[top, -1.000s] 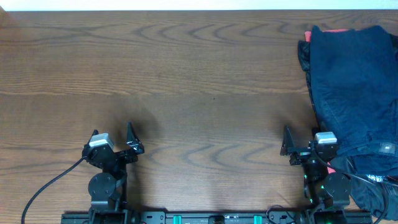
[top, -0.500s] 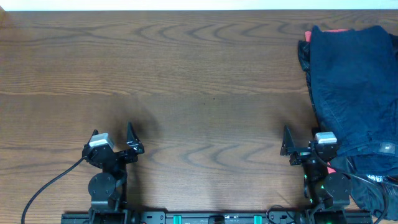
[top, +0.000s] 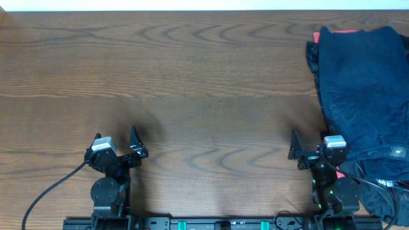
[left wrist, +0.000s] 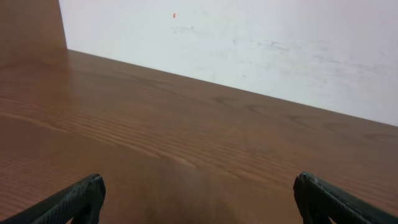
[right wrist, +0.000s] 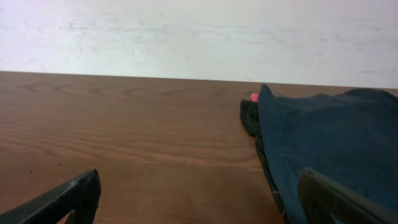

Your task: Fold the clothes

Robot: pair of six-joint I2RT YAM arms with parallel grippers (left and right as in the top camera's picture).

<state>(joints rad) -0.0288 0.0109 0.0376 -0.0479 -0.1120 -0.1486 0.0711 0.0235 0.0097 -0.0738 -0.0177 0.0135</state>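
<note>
Nothing has moved since a second ago: both arms and the clothes lie where they were.

At the near left of the overhead view, your left gripper (top: 115, 137) hovers well above the wooden table (top: 204, 76). Its jaws are spread wide and hold nothing. In the left wrist view the left gripper (left wrist: 199, 200) shows only as two dark fingertips (left wrist: 78, 200) in the bottom corners. Bare wood lies between them, running away to a white wall (left wrist: 249, 43). A black cable (top: 45, 198) curves off from that arm toward the near left edge.

The middle of the table is bare wood grain.

At the near right, your right gripper (top: 310, 144) also stands with its jaws wide apart, gripping nothing, and it sits just beside the near left edge of the clothes. In the right wrist view the right gripper (right wrist: 199, 200) frames open table on the left and dark fabric on the right.

The clothes (top: 364, 83) are heaped at the right edge of the table, from the far side down to the near side. A navy garment (right wrist: 323, 143) lies crumpled on top. A sliver of red garment (top: 345, 30) shows at the far edge of the pile, and a black garment (top: 312, 57) sticks out at its far left side. A small pale label (top: 397, 152) sits on the fabric near the right edge.
</note>
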